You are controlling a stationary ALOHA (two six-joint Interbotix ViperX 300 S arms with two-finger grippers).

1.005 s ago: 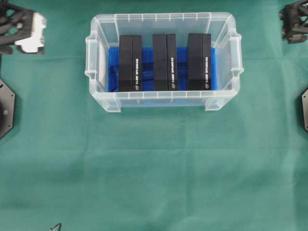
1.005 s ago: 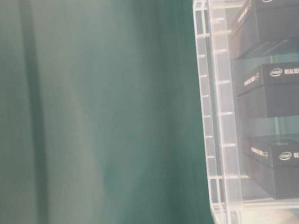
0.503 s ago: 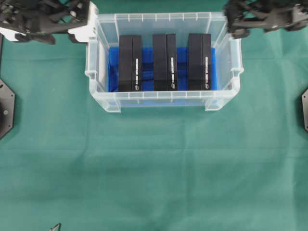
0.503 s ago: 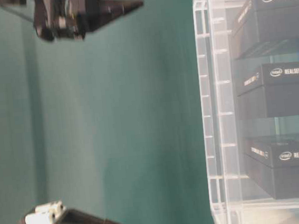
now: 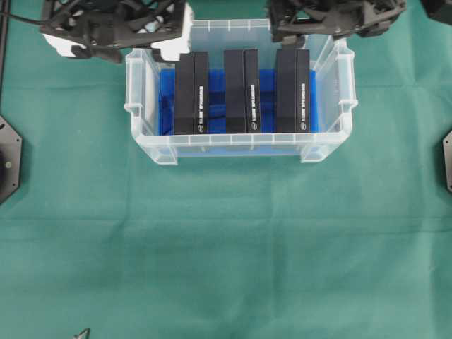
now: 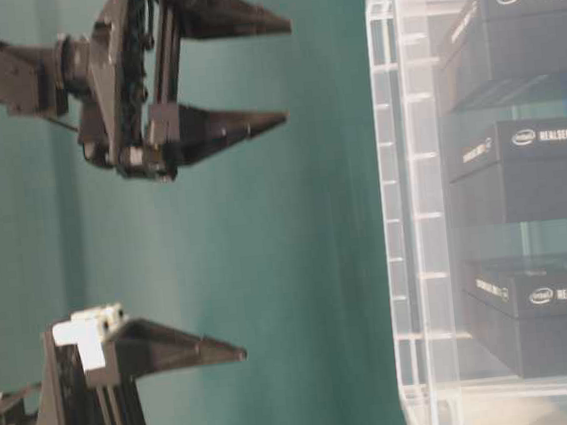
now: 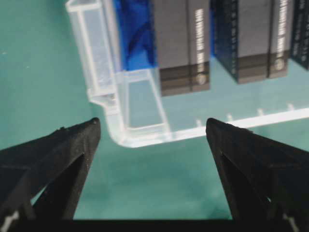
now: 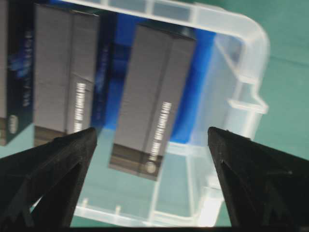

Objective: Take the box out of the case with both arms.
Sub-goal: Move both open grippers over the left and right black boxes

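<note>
Three black boxes [image 5: 191,92] stand in the case [image 5: 240,147] on the green counter [image 5: 226,247]. Beyond, our left pincer [image 5: 169,30] and right pincer [image 5: 279,27] hover spread; they seem misaligned, risking clipping the rim.

Case's [image 6: 414,210] right side — off-frame

A robotics lab bench: green cloth [image 5: 226,254] under two robot arms [image 5: 113,28].
</note>
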